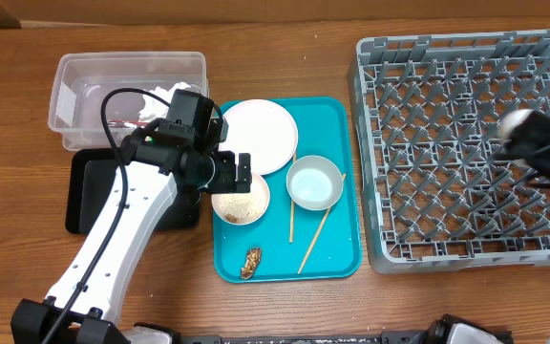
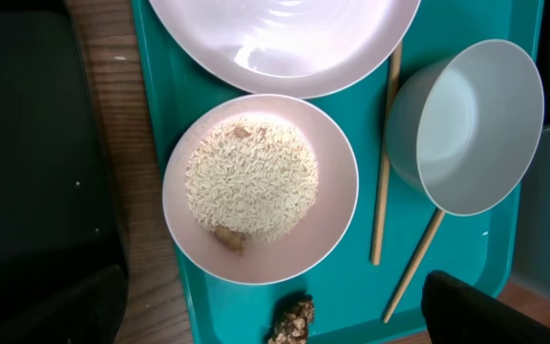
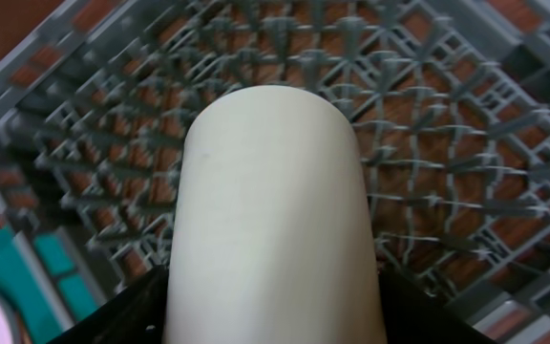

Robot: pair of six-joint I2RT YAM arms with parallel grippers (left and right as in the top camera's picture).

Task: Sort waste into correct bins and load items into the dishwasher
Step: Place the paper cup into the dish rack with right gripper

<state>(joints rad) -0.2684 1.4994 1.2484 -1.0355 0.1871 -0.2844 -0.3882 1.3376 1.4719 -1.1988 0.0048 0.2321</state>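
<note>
1. My left gripper [image 1: 229, 174] hangs with its jaws spread wide above the cream bowl [image 2: 261, 186]. The mound of rice grains [image 2: 251, 177] lies straight below the wrist camera.
2. The bowl sits close to the left edge of the teal tray [image 2: 160, 96]. The rim of the white plate [image 2: 285, 38] all but meets it at the back. One of the wooden chopsticks [image 2: 382, 182] lies just to its right, between it and the pale blue bowl [image 2: 466, 124].
3. The brown food scrap [image 2: 292, 320] lies apart from the bowl, near the tray's front edge.
4. Left of the tray, a narrow strip of bare counter [image 2: 113, 143] separates it from the black tray [image 2: 27, 143]. Behind that, the clear tub [image 1: 74, 72] holds the crumpled napkin [image 1: 165, 93] and the snack wrapper [image 1: 122, 122].
5. My right gripper [image 1: 528, 134] is clamped on the small white cup [image 3: 270, 220]. It holds the cup over the pegs of the dish rack [image 3: 447, 143], toward the rack's right wall.
</note>
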